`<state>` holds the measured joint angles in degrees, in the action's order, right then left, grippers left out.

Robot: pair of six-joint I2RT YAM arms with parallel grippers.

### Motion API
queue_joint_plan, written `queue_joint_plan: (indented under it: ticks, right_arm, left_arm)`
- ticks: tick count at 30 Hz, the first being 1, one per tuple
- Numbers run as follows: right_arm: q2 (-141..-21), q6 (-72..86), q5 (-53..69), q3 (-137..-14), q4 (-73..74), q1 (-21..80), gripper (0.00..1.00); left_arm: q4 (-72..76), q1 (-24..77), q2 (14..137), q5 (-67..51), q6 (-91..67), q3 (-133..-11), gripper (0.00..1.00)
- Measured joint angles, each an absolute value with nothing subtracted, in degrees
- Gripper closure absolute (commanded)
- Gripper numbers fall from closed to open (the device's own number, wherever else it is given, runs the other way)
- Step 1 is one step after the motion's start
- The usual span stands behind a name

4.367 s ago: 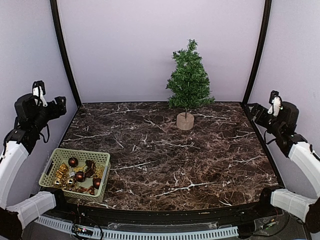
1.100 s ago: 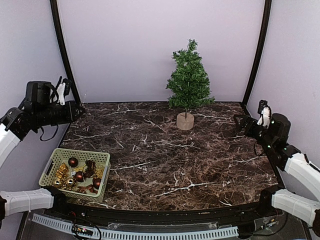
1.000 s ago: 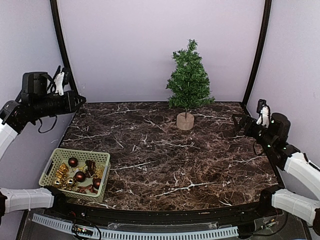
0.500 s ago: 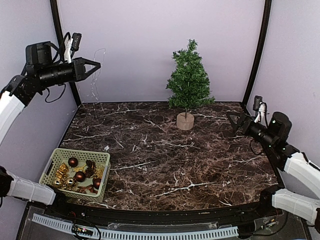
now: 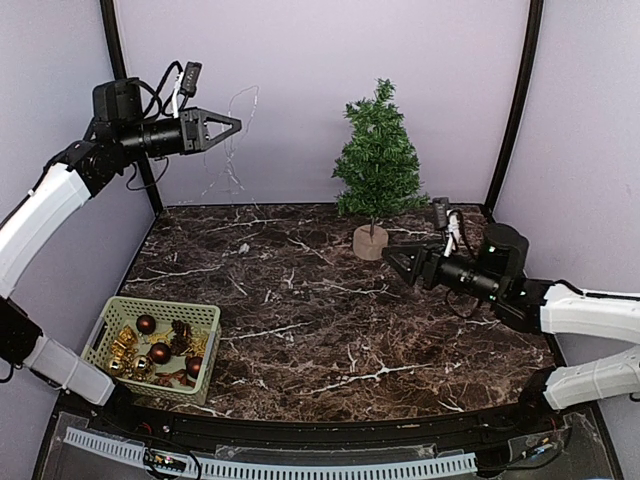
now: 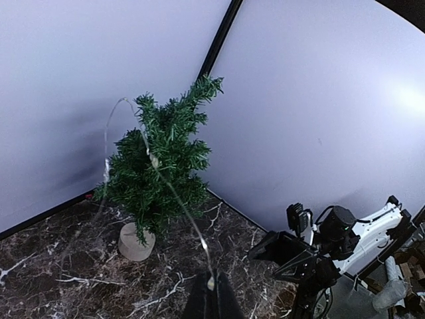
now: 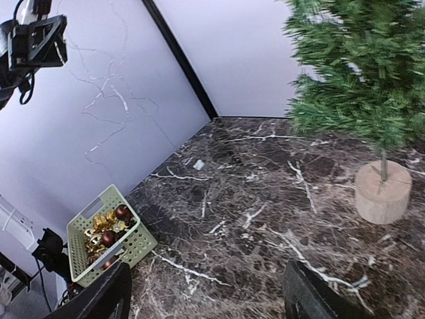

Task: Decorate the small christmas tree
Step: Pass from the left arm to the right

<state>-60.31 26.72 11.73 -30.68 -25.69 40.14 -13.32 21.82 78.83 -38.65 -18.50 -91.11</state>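
The small christmas tree (image 5: 380, 160) stands upright on its round wooden base (image 5: 370, 242) at the back of the table. High up at the left, my left gripper (image 5: 228, 126) is shut on a thin silver wire light string (image 5: 236, 140) that dangles below it. In the left wrist view the wire (image 6: 204, 244) rises from my shut fingertips (image 6: 211, 300) and arcs in front of the tree (image 6: 159, 176). Well above the table, just right of the tree's base, my right gripper (image 5: 398, 264) stands open and empty. Its view shows the tree (image 7: 365, 73) and the base (image 7: 383, 193).
A pale green basket (image 5: 108, 330) with gold and dark red ornaments sits at the front left corner, also visible as the basket (image 7: 143, 242) in the right wrist view. Black frame posts (image 5: 515, 100) stand at the back corners against lilac walls.
My left arm rose and swung right, lifting the wire light string into the air. My right arm reached left and down toward the tree's base.
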Motion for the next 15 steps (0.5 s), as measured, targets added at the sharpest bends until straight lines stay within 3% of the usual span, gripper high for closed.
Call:
queue_joint_plan:
  ticks: [6,15]
  right_arm:
    - [-74.5,25.6,9.6,-36.4,-33.8,48.6,0.29]
    - [-91.8,24.7,9.2,-46.2,-42.6,55.3,0.27]
  left_arm:
    - [-11.7,26.5,81.9,-41.3,-18.9,-92.3,1.0]
    - [-8.8,31.2,85.1,-44.6,-20.7,-93.6,1.0]
